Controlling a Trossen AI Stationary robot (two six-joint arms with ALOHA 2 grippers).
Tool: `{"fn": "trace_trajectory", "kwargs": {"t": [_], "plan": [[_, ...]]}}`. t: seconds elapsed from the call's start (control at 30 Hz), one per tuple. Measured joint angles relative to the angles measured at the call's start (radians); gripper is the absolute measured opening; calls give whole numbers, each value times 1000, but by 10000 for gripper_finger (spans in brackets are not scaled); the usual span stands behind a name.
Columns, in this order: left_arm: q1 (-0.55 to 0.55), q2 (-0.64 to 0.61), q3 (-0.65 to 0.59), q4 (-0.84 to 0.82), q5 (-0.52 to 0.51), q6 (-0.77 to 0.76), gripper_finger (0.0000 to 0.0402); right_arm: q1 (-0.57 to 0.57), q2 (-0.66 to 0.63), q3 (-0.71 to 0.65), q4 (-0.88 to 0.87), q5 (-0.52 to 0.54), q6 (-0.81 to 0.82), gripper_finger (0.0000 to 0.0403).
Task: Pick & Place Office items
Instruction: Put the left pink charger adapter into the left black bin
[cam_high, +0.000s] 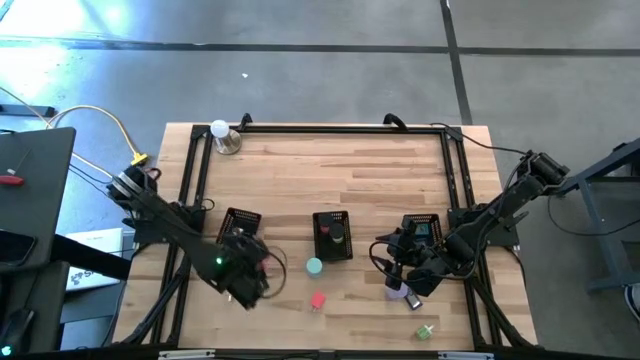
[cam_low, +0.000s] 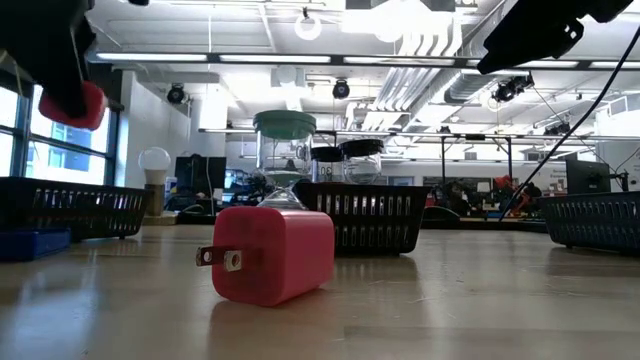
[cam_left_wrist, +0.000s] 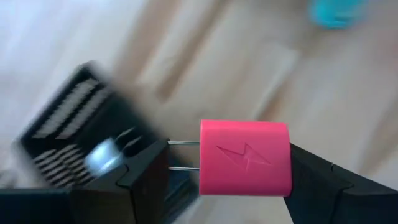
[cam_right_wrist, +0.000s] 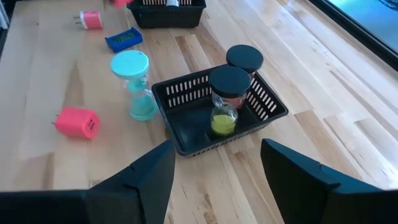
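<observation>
My left gripper (cam_high: 255, 272) hangs near the left black mesh tray (cam_high: 243, 222), shut on a pink plug block (cam_left_wrist: 245, 158) that has a lightning mark. A second pink plug block (cam_high: 318, 300) lies on its side on the wood, with a teal hourglass (cam_high: 314, 266) standing behind it. My right gripper (cam_right_wrist: 217, 168) stands open above the table beside the middle tray (cam_right_wrist: 186, 146), with nothing between its fingers. That tray holds two black-capped timers (cam_right_wrist: 227, 93). My left gripper pinches the pink plug block lengthwise between its two fingers. One finger (cam_left_wrist: 311, 177) is on the block's plain end (cam_left_wrist: 283, 162). The two metal prongs (cam_left_wrist: 183, 144) reach the other finger (cam_left_wrist: 143, 180). The block is lifted well clear of the table (cam_low: 70, 100).
A blue rectangle (cam_right_wrist: 123, 39) and a small pink piece (cam_right_wrist: 92, 20) lie near the left tray. A green bit (cam_high: 425, 332) sits by the near edge, and a purple-and-white piece (cam_high: 400, 292) lies below my right gripper. The right tray (cam_high: 420, 230) and a white ball lamp (cam_high: 222, 135) stand farther off.
</observation>
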Motion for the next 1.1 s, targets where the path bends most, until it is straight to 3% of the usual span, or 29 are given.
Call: {"fn": "trace_trajectory", "kwargs": {"t": [0.23,0.47,0.87,1.1], "plan": [[20,-32,0,-243,38,-199,246,0,0,0,-42,2,0,227],[83,-32,0,-295,2,-357,246,0,0,-23,-35,3,0,227],[329,-32,-1,-297,18,-111,246,0,0,-100,41,0,8,227],[380,-31,-30,-304,57,-13,246,0,0,-101,41,3,0,227]]}}
